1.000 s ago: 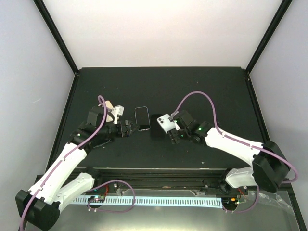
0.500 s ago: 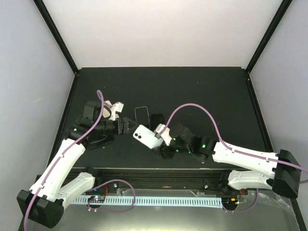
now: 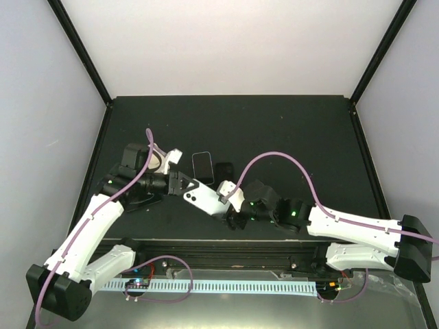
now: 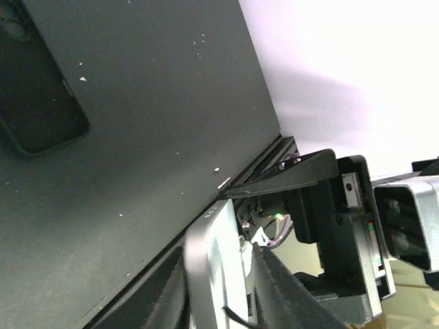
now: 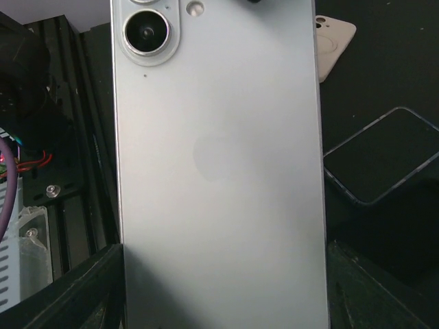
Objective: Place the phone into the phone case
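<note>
A silver-white phone (image 3: 203, 198) hangs above the mat between both arms. My left gripper (image 3: 186, 187) is shut on its camera end; in the left wrist view the phone (image 4: 214, 264) runs edge-on between the dark fingers (image 4: 161, 295). My right gripper (image 3: 227, 208) is shut across the other end, and the phone's back (image 5: 219, 171) fills the right wrist view. An empty black phone case (image 3: 223, 170) lies flat on the mat beyond the phone, also visible as the case (image 4: 34, 89). A cream phone case (image 3: 167, 158) lies behind the left wrist.
A second phone (image 3: 202, 164) with a dark screen lies face up left of the black case; it shows as the dark-screened phone (image 5: 383, 164) next to the cream case (image 5: 335, 34). The black rail (image 3: 219, 247) runs along the table's near edge.
My right arm carried the silver phone left and toward the near edge. My left gripper swung right to meet it and closed on its camera end.
</note>
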Motion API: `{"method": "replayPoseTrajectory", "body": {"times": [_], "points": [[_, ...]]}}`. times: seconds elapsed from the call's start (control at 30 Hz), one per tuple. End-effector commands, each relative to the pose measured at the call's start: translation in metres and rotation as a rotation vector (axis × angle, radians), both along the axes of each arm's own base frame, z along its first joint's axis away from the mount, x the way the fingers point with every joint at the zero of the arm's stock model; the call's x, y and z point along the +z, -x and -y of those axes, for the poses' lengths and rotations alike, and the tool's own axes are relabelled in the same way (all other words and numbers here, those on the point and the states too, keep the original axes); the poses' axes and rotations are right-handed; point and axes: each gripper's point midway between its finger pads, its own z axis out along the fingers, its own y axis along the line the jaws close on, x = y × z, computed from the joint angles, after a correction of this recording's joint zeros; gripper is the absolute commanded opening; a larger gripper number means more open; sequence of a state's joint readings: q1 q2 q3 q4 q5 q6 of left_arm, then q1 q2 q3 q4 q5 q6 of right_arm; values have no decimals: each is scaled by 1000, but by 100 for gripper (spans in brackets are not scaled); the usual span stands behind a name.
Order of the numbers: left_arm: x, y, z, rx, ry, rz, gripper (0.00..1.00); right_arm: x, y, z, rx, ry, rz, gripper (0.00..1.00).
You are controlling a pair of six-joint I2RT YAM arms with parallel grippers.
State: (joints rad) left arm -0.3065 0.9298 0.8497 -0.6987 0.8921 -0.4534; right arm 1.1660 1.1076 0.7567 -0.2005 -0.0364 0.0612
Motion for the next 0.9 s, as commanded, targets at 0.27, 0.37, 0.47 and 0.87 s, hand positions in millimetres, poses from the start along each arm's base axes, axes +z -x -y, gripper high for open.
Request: {"method": "replayPoseTrajectory", "body": {"times": [0.27, 0.37, 0.47, 0.87], "points": [[20, 1, 3, 8, 102, 31, 2, 27, -7, -4, -45, -72, 96, 59], [13, -3, -2, 57, 80, 28, 2, 29, -7, -2, -66, -59, 132, 72], [12, -9, -6, 118, 89, 37, 2, 34, -10, 2, -87, -51, 182, 78], [7, -11, -9, 183, 139, 31, 2, 74, 1, 10, 17, -131, 399, 93]]}}
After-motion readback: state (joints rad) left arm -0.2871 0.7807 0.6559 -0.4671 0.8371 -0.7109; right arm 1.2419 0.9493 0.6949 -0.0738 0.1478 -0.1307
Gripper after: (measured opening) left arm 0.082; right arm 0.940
